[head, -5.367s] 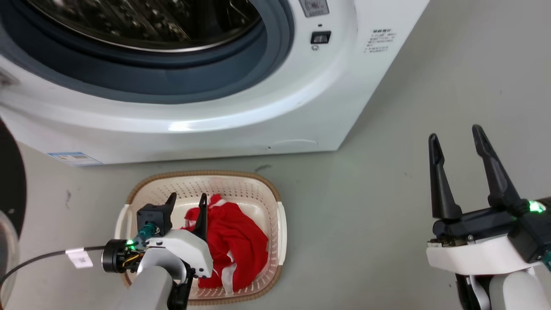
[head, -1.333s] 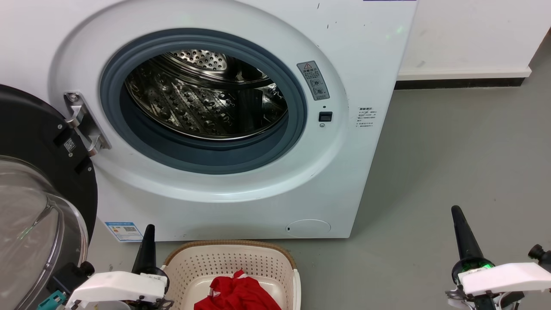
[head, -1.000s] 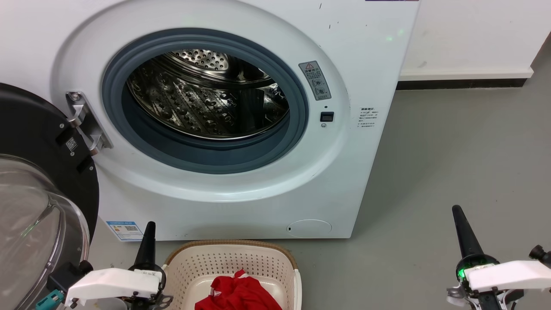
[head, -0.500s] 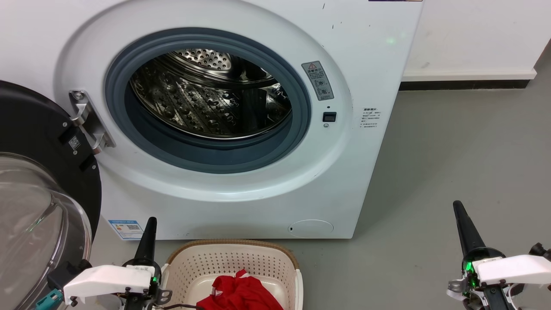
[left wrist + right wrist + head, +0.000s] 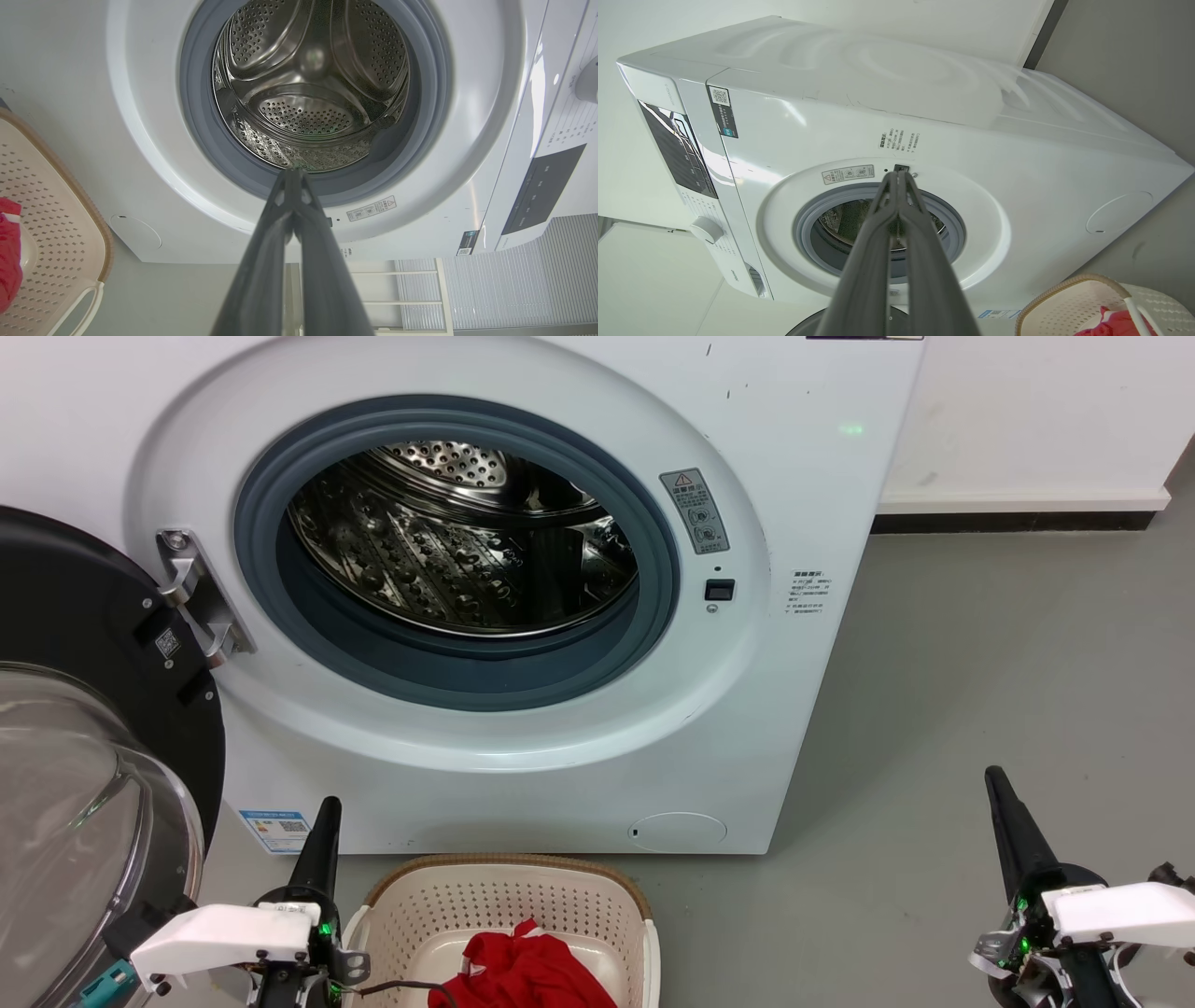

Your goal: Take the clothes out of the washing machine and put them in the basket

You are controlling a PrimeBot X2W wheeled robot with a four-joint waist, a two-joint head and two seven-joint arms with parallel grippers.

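- The left gripper (image 5: 293,179) is being held with its two fingers pressed together and nothing between them, at the near left just beside the basket.
- The right gripper (image 5: 899,179) is likewise being held closed and empty, at the near right, well apart from the basket and over bare floor (image 5: 980,644).
- The clothes (image 5: 519,978) are being seen as a red heap lying inside the basket (image 5: 509,870), which is being seen on the floor just in front of the washing machine (image 5: 803,504).
- No red fabric is being shown in the drum (image 5: 308,93), so the emptying is being judged as done or nearly so, with a last check as the step in hand.
- That check is best being made along the drum's near bottom, which is being partly hidden by the grey ring (image 5: 448,683) in the head view.
- If a piece is being found, the fingers are better being opened before entry and passed through the middle of the ring, clear of the door (image 5: 93,644) standing open at the left.
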